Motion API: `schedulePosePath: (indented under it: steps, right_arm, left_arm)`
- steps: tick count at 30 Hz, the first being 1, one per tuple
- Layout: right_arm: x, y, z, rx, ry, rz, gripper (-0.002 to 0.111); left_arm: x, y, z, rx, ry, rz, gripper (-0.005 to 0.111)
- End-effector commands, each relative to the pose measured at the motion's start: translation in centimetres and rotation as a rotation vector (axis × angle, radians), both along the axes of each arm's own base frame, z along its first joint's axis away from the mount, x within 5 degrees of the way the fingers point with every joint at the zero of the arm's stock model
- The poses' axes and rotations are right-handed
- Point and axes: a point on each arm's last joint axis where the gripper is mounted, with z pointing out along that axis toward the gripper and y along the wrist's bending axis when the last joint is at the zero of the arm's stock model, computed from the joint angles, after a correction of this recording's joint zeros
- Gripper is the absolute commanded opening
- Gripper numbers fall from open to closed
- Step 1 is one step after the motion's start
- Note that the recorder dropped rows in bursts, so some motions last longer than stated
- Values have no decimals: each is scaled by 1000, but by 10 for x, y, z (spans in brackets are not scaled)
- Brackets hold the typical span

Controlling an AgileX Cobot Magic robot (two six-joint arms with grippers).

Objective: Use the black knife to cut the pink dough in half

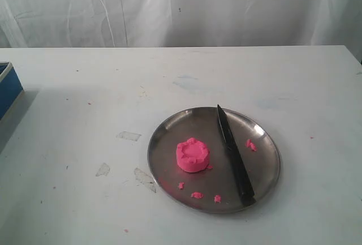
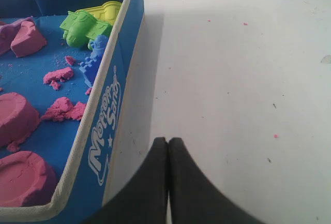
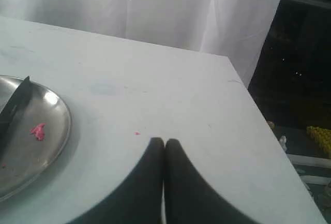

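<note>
**Pink dough (image 1: 192,155) not cut yet, both hands clenched on nothing**

Round and whole, in the middle of the metal plate (image 1: 164,134), tiny pink crumbs (image 1: 196,194) around it. Just beside it, on the right, the black knife (image 1: 235,154): flat on the plate, not touching the dough, handle at the near rim, likely easy to grab there. Plate on the white tabletop (image 1: 85,86). Right hand (image 3: 164,142) off past the plate's edge, probably the closer one for the knife. Left hand (image 2: 168,141) well apart, by the blue box (image 2: 111,105) of sand and toys.
</note>
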Motion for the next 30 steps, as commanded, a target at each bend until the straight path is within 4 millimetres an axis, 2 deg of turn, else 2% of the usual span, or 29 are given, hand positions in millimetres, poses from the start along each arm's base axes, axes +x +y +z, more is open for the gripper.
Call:
schedulePosePath:
  steps: [1, 13, 14, 16, 19, 22, 24, 28, 30]
  right_arm:
    - [0, 0, 1, -1, -33, 1, 0]
    - [1, 1, 9, -5, -111, 7, 0]
    - [1, 1, 13, -9, -162, 11, 0]
    - [0, 2, 25, -12, -292, 22, 0]
    - [-10, 5, 57, 25, -659, 58, 0]
    - [-41, 8, 91, 160, -1165, 175, 0]
    - [-69, 8, 112, 98, -1478, 178, 0]
    - [-94, 6, 147, 41, -1649, 120, 0]
    - [-95, 7, 160, 30, -1610, 122, 0]
  left_arm:
    - [0, 0, 0, -2, -10, -3, 0]
    - [0, 0, 0, -2, -10, -3, 0]
    - [0, 0, 0, -2, -10, -3, 0]
    - [0, 0, 0, -2, -10, -3, 0]
    - [0, 0, 0, -2, -10, -3, 0]
    - [0, 0, 0, -2, -10, -3, 0]
    - [0, 0, 0, -2, -10, -3, 0]
    - [0, 0, 0, -2, -10, -3, 0]
    - [0, 0, 0, -2, -10, -3, 0]
